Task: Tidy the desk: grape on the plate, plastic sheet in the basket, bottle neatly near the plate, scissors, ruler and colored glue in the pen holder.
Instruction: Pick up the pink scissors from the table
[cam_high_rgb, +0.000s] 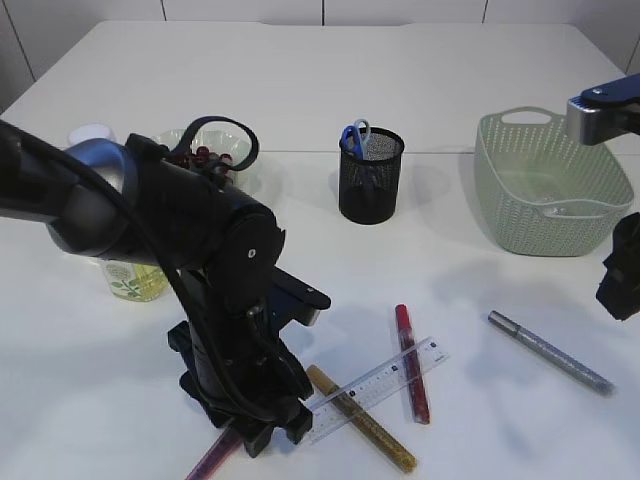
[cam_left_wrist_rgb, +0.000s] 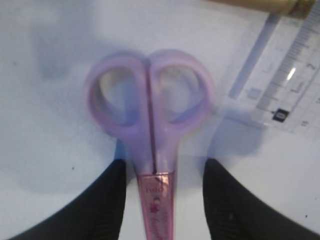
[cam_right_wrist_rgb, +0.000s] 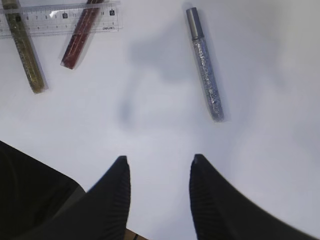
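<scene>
My left gripper (cam_left_wrist_rgb: 165, 162) is open and low over the table, its jaws on either side of the pink-sheathed blades of purple-handled scissors (cam_left_wrist_rgb: 150, 100) without touching them. In the exterior view this gripper (cam_high_rgb: 258, 430) hides most of the scissors (cam_high_rgb: 208, 463). A clear ruler (cam_high_rgb: 385, 378) lies over a gold glue pen (cam_high_rgb: 365, 420) and a red one (cam_high_rgb: 412, 365). A silver glue pen (cam_high_rgb: 550, 352) lies apart to the right. My right gripper (cam_right_wrist_rgb: 157, 159) is open and empty above bare table. Red grapes (cam_high_rgb: 205, 155) sit on a glass plate (cam_high_rgb: 240, 170). No plastic sheet shows.
A black mesh pen holder (cam_high_rgb: 370, 180) holds blue scissors (cam_high_rgb: 355, 135). A green basket (cam_high_rgb: 545, 185) stands at the back right. A bottle of yellow liquid (cam_high_rgb: 130, 280) stands behind my left arm. The ruler (cam_left_wrist_rgb: 295, 75) lies just right of the scissors' handles.
</scene>
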